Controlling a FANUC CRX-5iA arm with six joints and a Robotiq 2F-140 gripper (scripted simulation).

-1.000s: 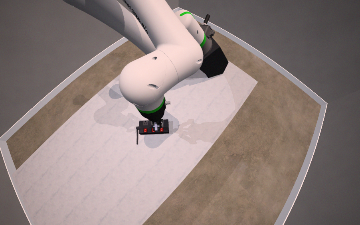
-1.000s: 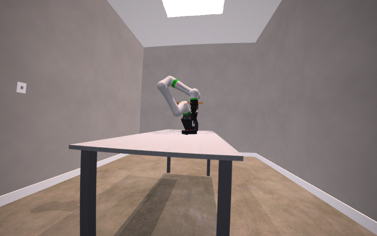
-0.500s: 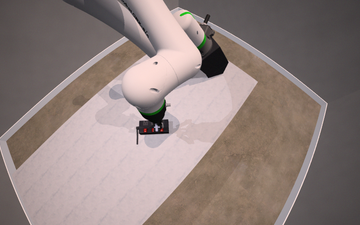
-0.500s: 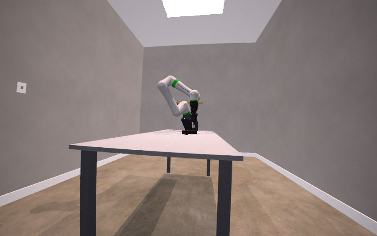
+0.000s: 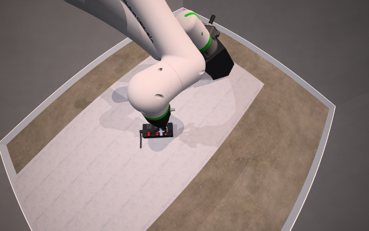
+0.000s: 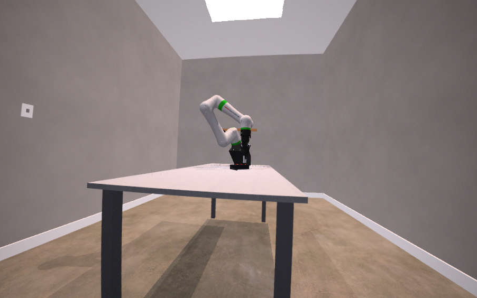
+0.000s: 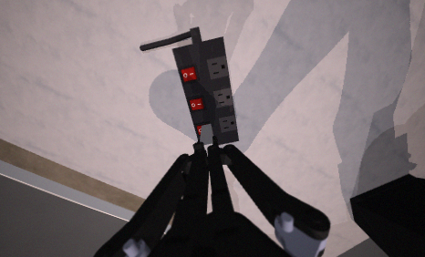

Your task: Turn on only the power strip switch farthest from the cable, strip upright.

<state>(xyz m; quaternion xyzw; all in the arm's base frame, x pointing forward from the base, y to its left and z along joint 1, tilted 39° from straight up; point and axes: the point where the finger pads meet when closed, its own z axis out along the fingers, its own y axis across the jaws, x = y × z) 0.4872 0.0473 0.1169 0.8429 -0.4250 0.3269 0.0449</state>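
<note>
A black power strip [image 5: 155, 126] [image 6: 239, 167] [image 7: 212, 50] lies face up on the white table [image 5: 94, 172] [image 6: 195, 181]. It has three sockets and three red switches. Its short cable [image 5: 140, 141] [image 7: 167, 42] leaves from the end far from me in the wrist view. The switch nearest the cable [image 7: 189, 74] and the middle switch [image 7: 196, 105] show in full. The switch farthest from the cable [image 7: 199, 129] is partly hidden by my fingertips. My gripper [image 7: 208, 131] [image 5: 160, 132] [image 6: 241, 163] is shut and empty, its tips right at that last switch.
The arm's black base [image 5: 219, 63] [image 7: 395, 214] stands at the back of the table. The table edge and the brown floor [image 7: 53, 170] show to the left in the wrist view.
</note>
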